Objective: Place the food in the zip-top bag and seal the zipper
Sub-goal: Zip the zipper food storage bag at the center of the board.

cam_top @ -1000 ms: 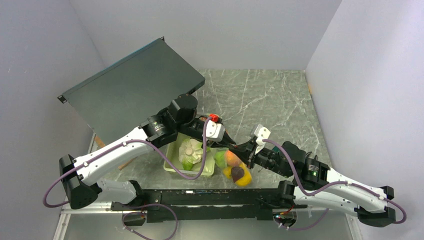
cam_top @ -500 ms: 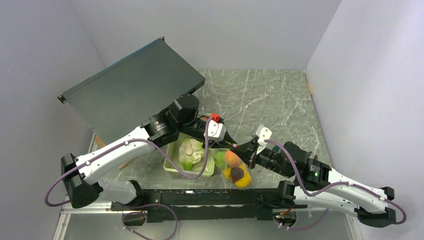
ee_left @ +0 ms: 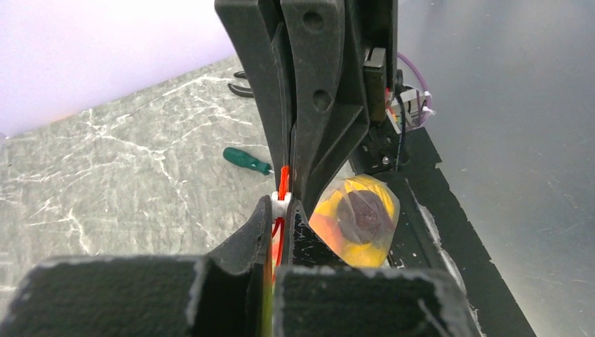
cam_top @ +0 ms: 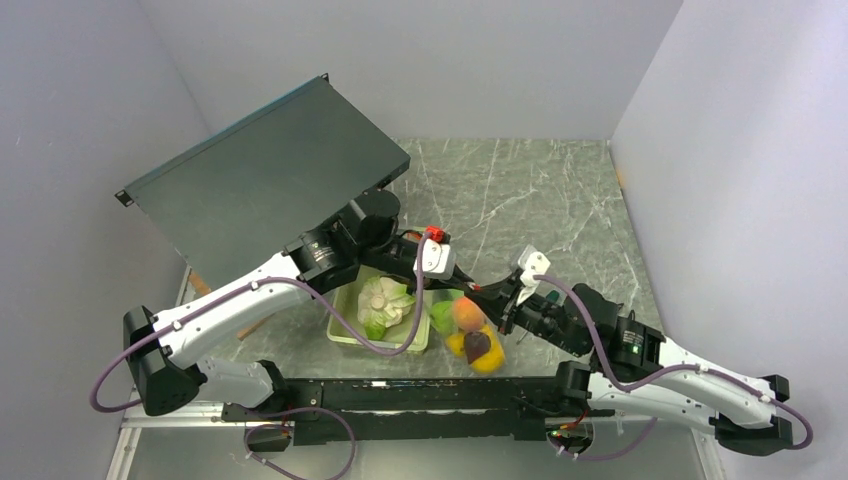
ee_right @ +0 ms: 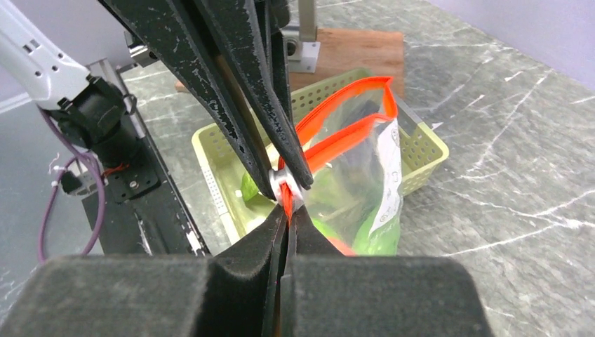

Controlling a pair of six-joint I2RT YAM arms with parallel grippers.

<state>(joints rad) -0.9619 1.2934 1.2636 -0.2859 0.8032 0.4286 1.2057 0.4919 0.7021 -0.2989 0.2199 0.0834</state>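
Note:
The clear zip-top bag (cam_top: pixel 468 335) hangs between my two grippers beside the tray, with yellow, peach-orange, green and dark purple food (ee_left: pixel 359 219) inside. My left gripper (ee_left: pixel 281 208) is shut on the orange-red zipper at its white slider (ee_right: pixel 282 184). My right gripper (ee_right: pixel 288 210) is shut on the zipper strip right next to the slider, fingertip to fingertip with the left one. In the right wrist view the zipper (ee_right: pixel 345 133) beyond the slider spreads into an open loop. From above, the left gripper (cam_top: pixel 462 283) and right gripper (cam_top: pixel 492 297) meet over the bag.
A pale green tray (cam_top: pixel 345 318) holds a green-white toy cabbage (cam_top: pixel 383 303) left of the bag. A green-handled screwdriver (ee_left: pixel 245 160) lies on the marble. A dark metal panel (cam_top: pixel 265 175) leans at back left. A wooden block (ee_right: pixel 358 48) sits left of the tray.
Both grippers have shifted slightly right and away from the arm bases, still joined at the zipper. The bag has swung a little with them.

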